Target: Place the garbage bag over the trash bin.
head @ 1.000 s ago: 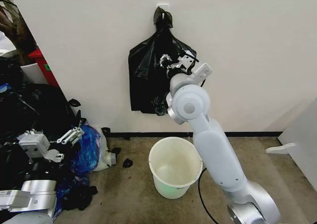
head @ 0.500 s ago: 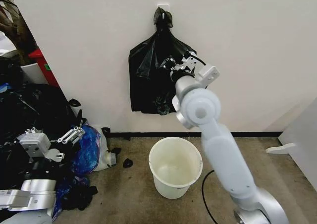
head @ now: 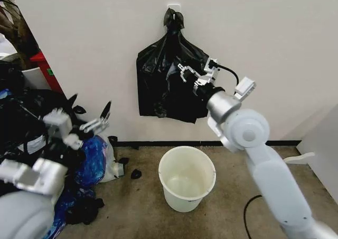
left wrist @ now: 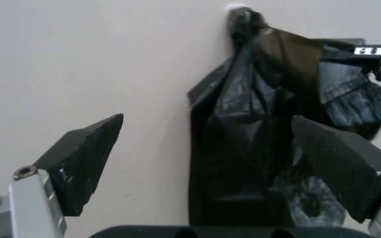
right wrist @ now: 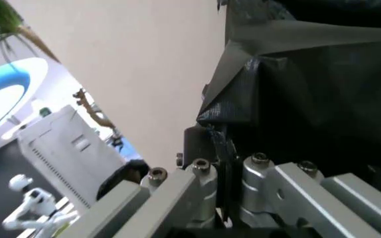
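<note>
Right gripper [head: 191,75] is up at the wall, fingers pinched on the garbage bag [head: 163,80] hanging from its hook; the pinch looks like a single layer, though that is hard to judge. Left gripper [head: 87,120] is raised, jaws wide, empty. A clean peel outward should free the film. Trash bin [head: 186,182] sits directly below on open floor, a heap of black bags [head: 31,112] crowding the left.

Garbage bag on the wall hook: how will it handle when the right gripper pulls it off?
The garbage bag hangs in wrinkled, glossy folds, so it is probably floppy and light. The right gripper has film pinched between its fingers; the film looks slick and may slip or stretch. Likely it will sag and need spreading over the trash bin.
</note>
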Robot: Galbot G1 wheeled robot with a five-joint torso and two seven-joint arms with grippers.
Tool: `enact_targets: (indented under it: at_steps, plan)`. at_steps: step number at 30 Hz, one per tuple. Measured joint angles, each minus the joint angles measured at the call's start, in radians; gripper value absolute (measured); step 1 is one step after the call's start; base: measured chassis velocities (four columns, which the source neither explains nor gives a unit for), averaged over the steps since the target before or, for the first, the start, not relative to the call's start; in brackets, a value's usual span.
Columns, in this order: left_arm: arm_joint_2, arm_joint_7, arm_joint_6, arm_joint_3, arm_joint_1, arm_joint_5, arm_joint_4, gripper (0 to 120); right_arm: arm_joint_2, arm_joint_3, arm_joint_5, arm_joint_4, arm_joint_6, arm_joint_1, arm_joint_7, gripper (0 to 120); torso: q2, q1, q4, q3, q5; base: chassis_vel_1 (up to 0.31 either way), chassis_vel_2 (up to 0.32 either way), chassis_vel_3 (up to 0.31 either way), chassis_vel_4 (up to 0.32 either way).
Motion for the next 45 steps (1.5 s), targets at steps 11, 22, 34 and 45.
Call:
enact_targets:
  at_steps: [11, 22, 34, 45]
  plan:
    - [0.108, -0.052, 0.108, 0.020, -0.175, -0.226, 0.020, 100, -0.023, -0.072, 0.029, -0.105, -0.013, 0.081, -0.153, 0, 0.000, 0.000, 0.0008, 0.000, -0.0003, 0.000, 0.000, 0.000, 0.000]
    - [0.166, 0.068, 0.119, 0.114, -0.407, -0.277, 0.219, 100, -0.029, -0.073, -0.001, -0.164, -0.015, 0.093, -0.246, 0, 0.000, 0.000, 0.0006, 0.000, -0.0003, 0.000, 0.000, 0.000, 0.000]
    - [0.074, 0.059, 0.175, 0.501, -0.778, -0.260, 0.299, 100, -0.089, -0.020, -0.009, -0.177, -0.029, 0.092, -0.293, 0, 0.000, 0.000, 0.0002, 0.000, 0.0000, 0.000, 0.000, 0.000, 0.000]
    - [-0.058, -0.020, 0.260, 0.839, -1.125, -0.303, 0.403, 100, -0.135, -0.004, 0.000, -0.161, -0.029, 0.073, -0.290, 0, 0.000, 0.000, -0.0001, 0.000, -0.0001, 0.000, 0.000, 0.000, 0.000]
